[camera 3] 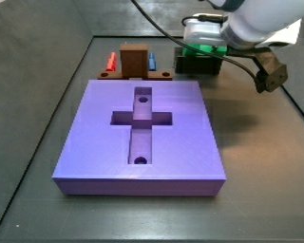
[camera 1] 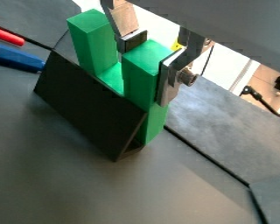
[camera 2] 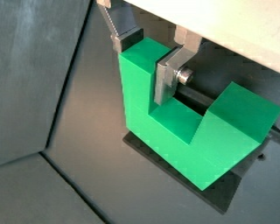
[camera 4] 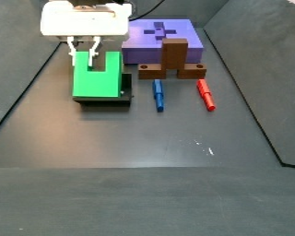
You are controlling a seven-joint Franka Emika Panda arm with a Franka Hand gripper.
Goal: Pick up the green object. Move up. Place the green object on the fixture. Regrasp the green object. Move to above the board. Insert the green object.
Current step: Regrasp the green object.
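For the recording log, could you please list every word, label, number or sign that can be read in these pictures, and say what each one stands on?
No readable text in any view.
The green object, fixture, board and brown block bear no print.
Gripper, at one prong of the green object on the fixture: no legible marking on its white body.
A small yellow patch behind a finger in a wrist view is too blurred to read.

Bright green object (camera 2: 184, 131), dark fixture (camera 1: 90, 109) — perhaps olive, purple board (camera 3: 142, 133), silver-fingered pincer (camera 2: 149, 51)
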